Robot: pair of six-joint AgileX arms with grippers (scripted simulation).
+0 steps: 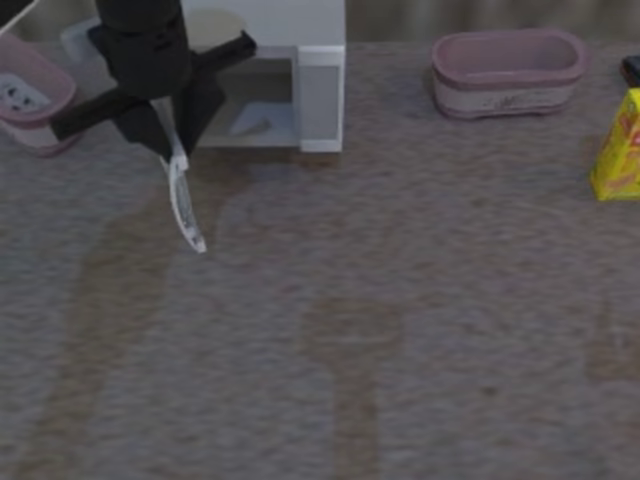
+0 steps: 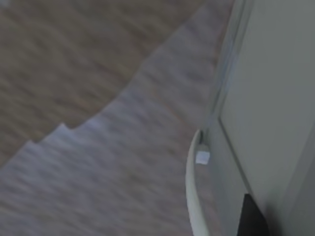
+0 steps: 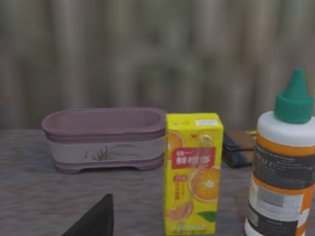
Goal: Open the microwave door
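top cam overhead; wrist cams close

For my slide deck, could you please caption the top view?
Left gripper at the microwave door, swung wide open from the microwave.

microwave door (image 2: 266, 108) close up; curved handle (image 2: 191, 196) beside table (image 2: 123, 162)

The microwave door (image 1: 185, 205) stands swung out from the microwave (image 1: 290, 85), barring the counter (image 1: 400, 340) before the cavity's left. A pink tub and a juice carton (image 1: 618, 148) crowd the back right; the counter's front lies open.
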